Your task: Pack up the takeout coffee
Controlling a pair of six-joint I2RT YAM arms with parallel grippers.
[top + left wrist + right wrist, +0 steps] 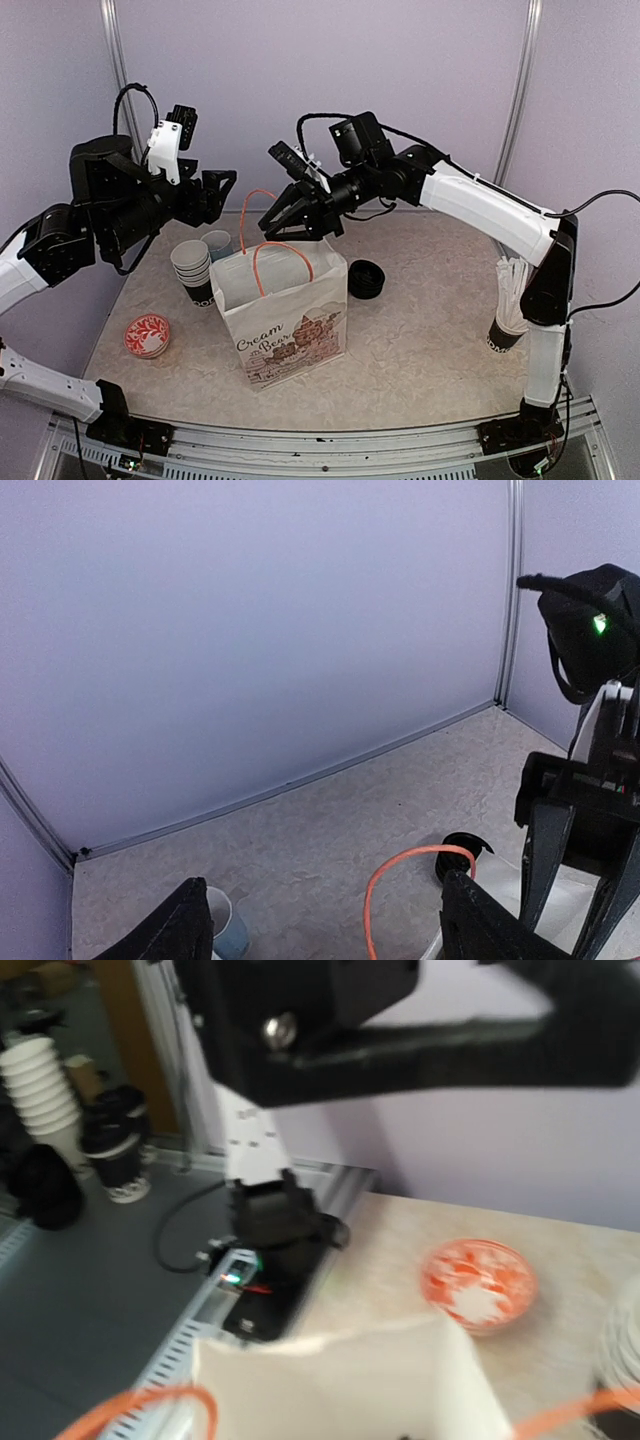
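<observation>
Black lidded takeout cups show at the left of the right wrist view; the inside of the bag is mostly hidden. A white paper bag [285,305] with orange handles [268,250] stands open mid-table, and its blurred rim fills the bottom of the right wrist view [340,1380]. My right gripper [292,218] hovers just above the bag's mouth, jaws spread and empty. My left gripper [220,192] hangs in the air behind the bag's left side, open and empty. In the left wrist view its fingers [175,930] stand wide apart, with an orange handle [395,875] between them.
A stack of lidless cups [192,270] and a light blue cup [218,243] [226,927] stand left of the bag. Black lids [366,279] [463,848] lie to its right. A red-and-white bowl [147,335] [478,1280] sits front left. A cup of white sticks [510,305] stands far right.
</observation>
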